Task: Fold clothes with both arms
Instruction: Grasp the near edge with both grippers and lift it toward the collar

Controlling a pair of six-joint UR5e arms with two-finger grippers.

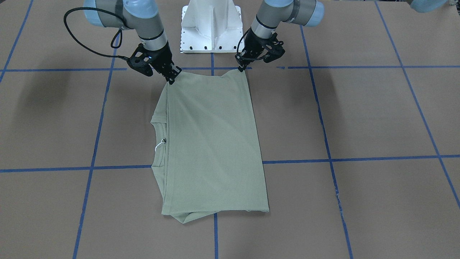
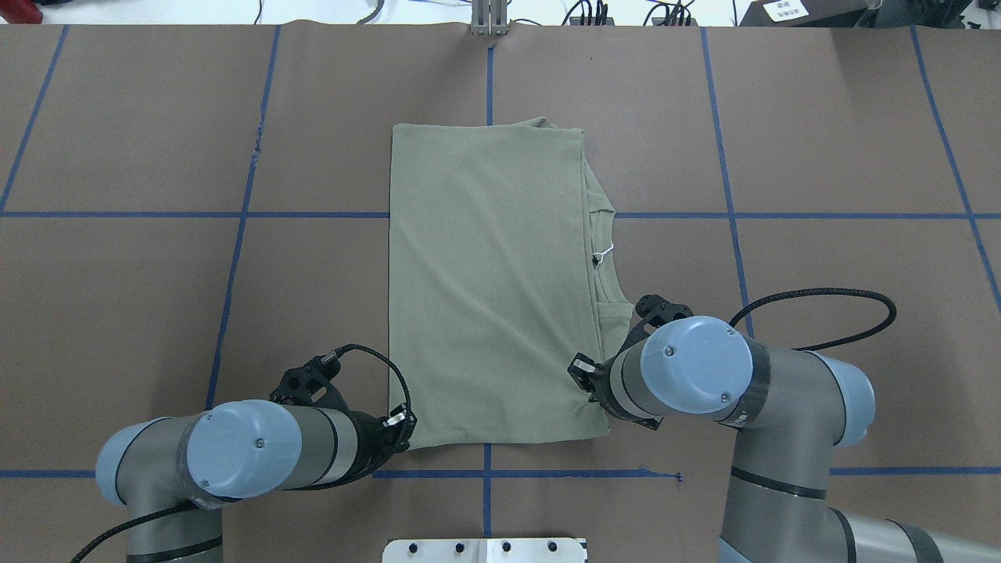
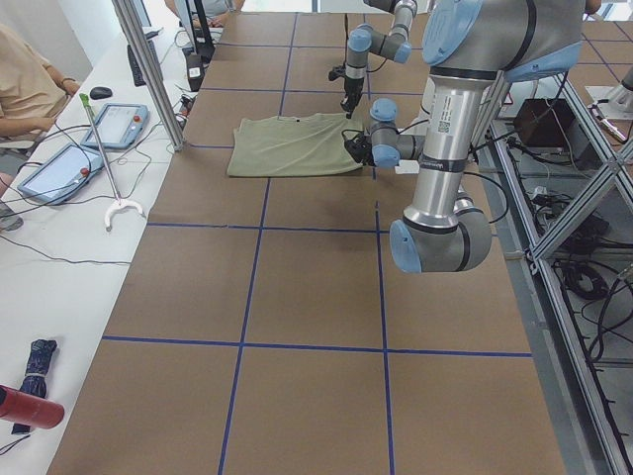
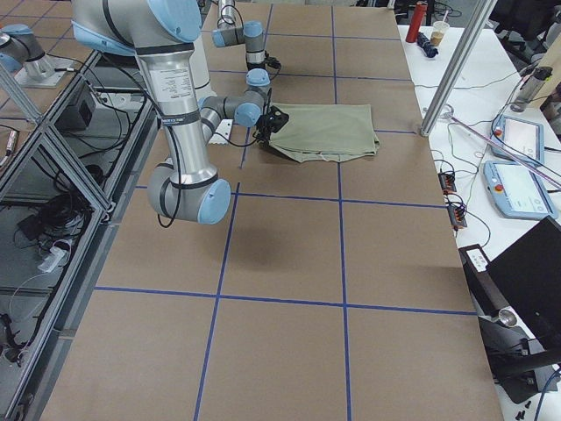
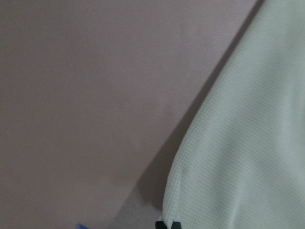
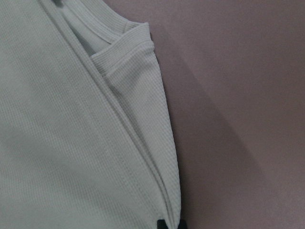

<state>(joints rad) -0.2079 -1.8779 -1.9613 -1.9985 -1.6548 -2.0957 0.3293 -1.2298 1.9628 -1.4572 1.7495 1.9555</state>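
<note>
The sage-green shirt lies folded into a tall rectangle at the table's middle. Its collar and white tag face the robot's right. My left gripper is shut on the shirt's near left corner. My right gripper is shut on the near right corner. Both corners are raised slightly off the table. The left wrist view shows the pinched cloth edge with a shadow under it. The right wrist view shows the layered edge and ribbed collar.
The white pedestal base stands just behind the grippers. Blue tape lines cross the brown table. A metal pole and tablets sit at the far side, where a person is seated.
</note>
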